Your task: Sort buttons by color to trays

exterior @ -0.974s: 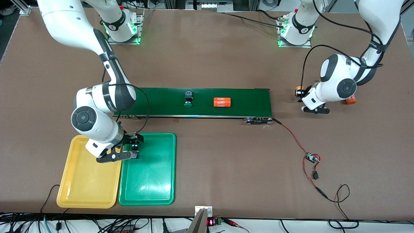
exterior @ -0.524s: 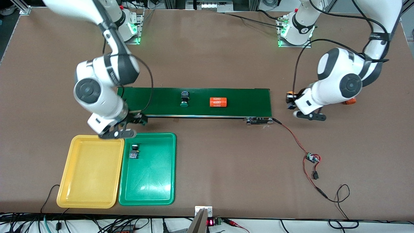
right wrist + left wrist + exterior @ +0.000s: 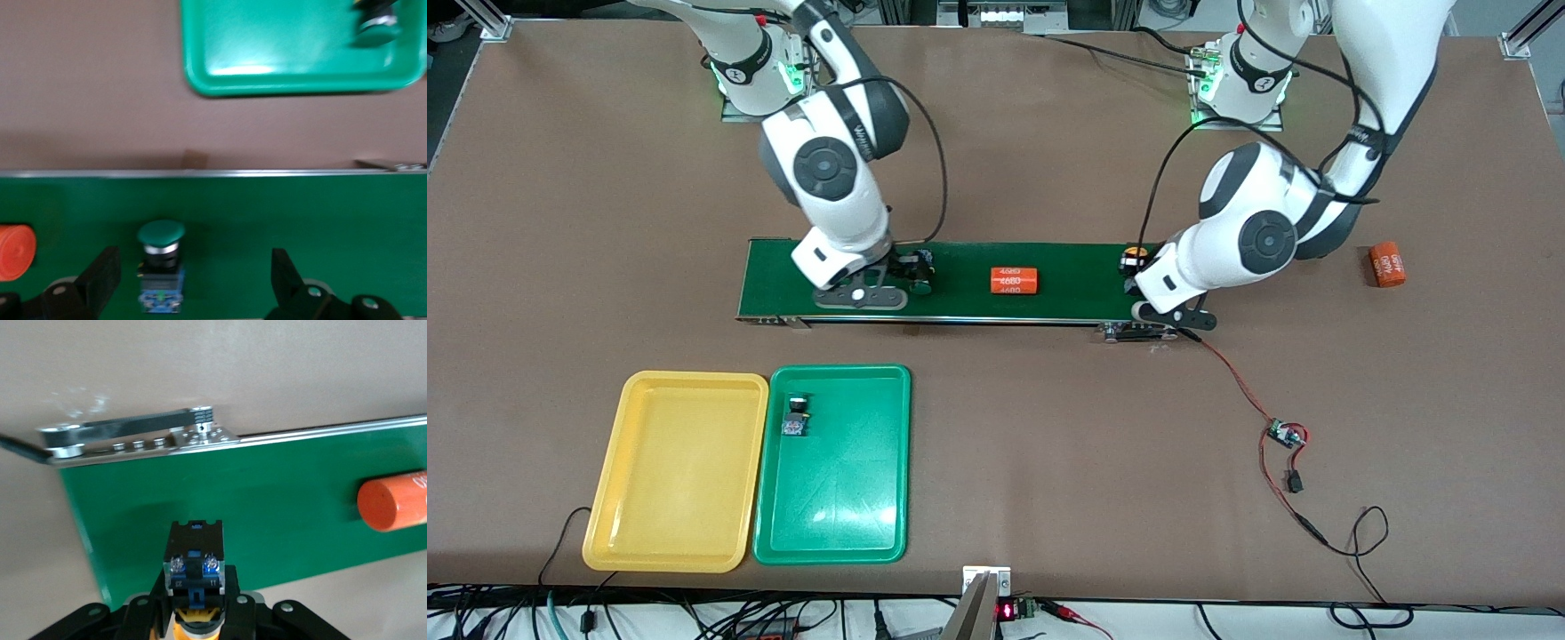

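My left gripper (image 3: 1136, 272) (image 3: 193, 590) is shut on a yellow-capped button (image 3: 193, 563) (image 3: 1135, 258) over the conveyor belt's end toward the left arm's end of the table. My right gripper (image 3: 913, 277) (image 3: 193, 275) hangs open over the belt. A green-capped button (image 3: 160, 263) lies on the belt between its fingers (image 3: 100, 275), untouched. Another green-capped button (image 3: 796, 416) (image 3: 375, 25) lies in the green tray (image 3: 836, 507) (image 3: 280, 60). The yellow tray (image 3: 676, 480) beside it holds nothing.
The dark-green conveyor belt (image 3: 1076, 267) (image 3: 280, 500) carries an orange cylinder (image 3: 1015, 281) (image 3: 392, 503) (image 3: 13, 252). A second orange cylinder (image 3: 1387, 265) lies on the table toward the left arm's end. A red wire with a small circuit board (image 3: 1286, 435) runs from the belt's motor.
The right arm left a green button in the green tray and moved up over the belt's green button. The left arm carried its yellow button to the belt's end. The belt's items drifted toward the right arm's end.
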Tool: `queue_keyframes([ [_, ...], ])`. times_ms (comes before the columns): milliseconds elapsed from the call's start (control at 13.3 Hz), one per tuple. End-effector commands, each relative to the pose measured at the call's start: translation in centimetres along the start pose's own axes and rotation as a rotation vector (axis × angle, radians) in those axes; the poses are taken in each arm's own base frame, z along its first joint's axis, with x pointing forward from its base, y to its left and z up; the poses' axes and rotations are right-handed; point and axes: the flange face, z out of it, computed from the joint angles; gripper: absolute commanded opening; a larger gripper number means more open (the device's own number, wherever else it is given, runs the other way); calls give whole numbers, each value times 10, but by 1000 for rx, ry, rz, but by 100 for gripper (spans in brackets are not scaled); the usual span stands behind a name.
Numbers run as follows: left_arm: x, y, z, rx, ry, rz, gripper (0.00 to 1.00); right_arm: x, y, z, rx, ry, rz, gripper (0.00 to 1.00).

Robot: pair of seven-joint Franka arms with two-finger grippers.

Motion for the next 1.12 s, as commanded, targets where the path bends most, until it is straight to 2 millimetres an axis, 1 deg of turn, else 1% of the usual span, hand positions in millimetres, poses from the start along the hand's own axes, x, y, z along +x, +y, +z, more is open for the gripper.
queue_keyframes([
  [0, 10, 7, 12, -24, 7, -27, 1, -11, -23, 33, 11, -1, 20, 100],
  [75, 12, 5, 16, -27, 9, -32, 6, -11, -25, 42, 11, 0, 18, 100],
  [150, 11, 7, 22, -23, 1, -28, 19, -10, -26, 51, 11, 0, 18, 100],
  [225, 12, 5, 23, -17, 2, -34, 48, -11, -26, 59, 5, -7, 16, 100],
  [300, 12, 3, 23, -13, 3, -34, 75, -10, -24, 61, 1, -10, 16, 100],
  [375, 11, 3, 19, -10, 6, -25, 100, -10, -20, 67, -6, -20, 12, 100],
  [524, 8, 6, 5, -2, 30, -22, 100, -10, -11, 74, -17, -33, 19, 100],
  [599, 7, 4, -13, 2, 64, -25, 100, -10, -9, 76, -20, -37, 21, 99],
  [674, 8, -9, -33, 8, 96, -47, 100, -9, -6, 78, -23, -41, 18, 96],
  [749, 8, -34, -48, 17, 103, -91, 100, -10, -4, 80, -27, -45, 20, 92],
  [824, 8, -68, -55, 21, 91, -142, 100, -8, 0, 81, -31, -51, 25, 86],
  [899, 11, -104, -59, 10, 88, -203, 100, -7, 2, 81, -32, -53, 28, 75],
  [974, 12, -139, -59, 3, 82, -254, 100, -5, 6, 81, -33, -54, 34, 60],
  [1049, 12, -180, -60, 18, 87, -278, 100, -4, 7, 81, -34, -55, 31, 44],
])
